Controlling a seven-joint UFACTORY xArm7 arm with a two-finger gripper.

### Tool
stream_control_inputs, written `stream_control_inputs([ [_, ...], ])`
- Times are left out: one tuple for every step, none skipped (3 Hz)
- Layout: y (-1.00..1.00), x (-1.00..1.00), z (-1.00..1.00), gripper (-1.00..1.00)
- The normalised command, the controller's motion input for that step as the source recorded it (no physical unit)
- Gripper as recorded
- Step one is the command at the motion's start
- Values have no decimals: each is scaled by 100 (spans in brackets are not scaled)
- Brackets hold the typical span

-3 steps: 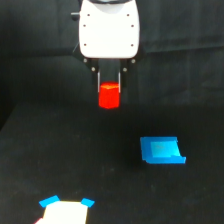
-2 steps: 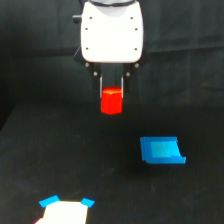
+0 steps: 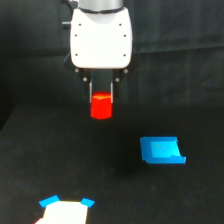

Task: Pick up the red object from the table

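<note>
While hanging under the white arm body: the gripper [image 3: 101, 102] is clamping the red object [image 3: 101, 107] between its two thin fingers.
Red object: sitting in the jaws, looking lifted off the black table [image 3: 60, 165].
Blue rectangle [image 3: 161, 150]: lying on the table, toward the exterior view's lower right.
Blue-and-white patch [image 3: 65, 211]: resting at the bottom edge.

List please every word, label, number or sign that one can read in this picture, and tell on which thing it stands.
There are none to read.
The white gripper housing shows only small dark dots, no letters.
The red object between its fingers is plain.
The blue rectangle on the table has no marks.
The blue-and-white patch at the lower edge is blurred; no writing can be made out on it.
</note>
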Motion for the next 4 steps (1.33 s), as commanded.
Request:
stream_control_inputs([
  [-100, 14, 72, -64],
  [-95, 37, 66, -63],
  [-100, 40, 49, -76],
  [-68, -24, 10, -89],
])
